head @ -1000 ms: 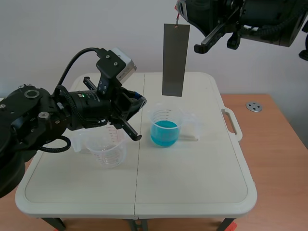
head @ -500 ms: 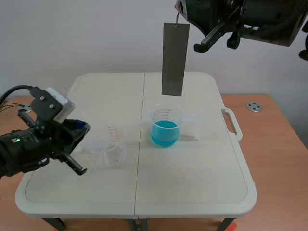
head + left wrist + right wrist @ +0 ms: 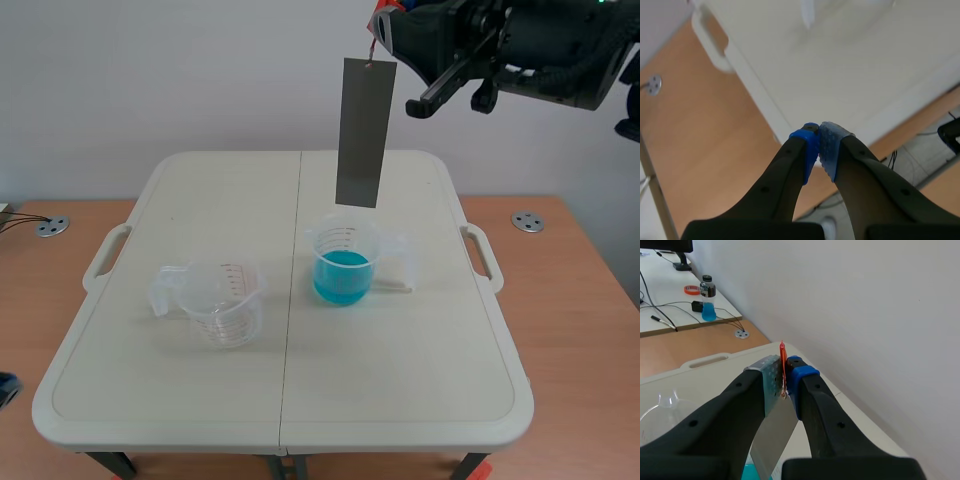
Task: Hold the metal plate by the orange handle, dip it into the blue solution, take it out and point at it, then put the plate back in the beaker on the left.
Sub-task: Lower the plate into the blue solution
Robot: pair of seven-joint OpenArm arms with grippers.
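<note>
Left pincer (image 3: pixel 818 145) closed on nothing. Left of centre, an empty beaker (image 3: pixel 225 300); at centre, a beaker of blue liquid (image 3: pixel 343 265). Above it hangs the metal plate (image 3: pixel 364 132), orange handle (image 3: pixel 782 355) pinched by the right pincer (image 3: pixel 785 384), upper right

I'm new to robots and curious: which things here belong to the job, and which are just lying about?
Job: flat grey metal plate, its orange handle, right gripper holding it, clear plastic beaker of blue solution, empty clear plastic beaker.
Lying about: round metal disc, small bottle of blue liquid, orange ring.
</note>
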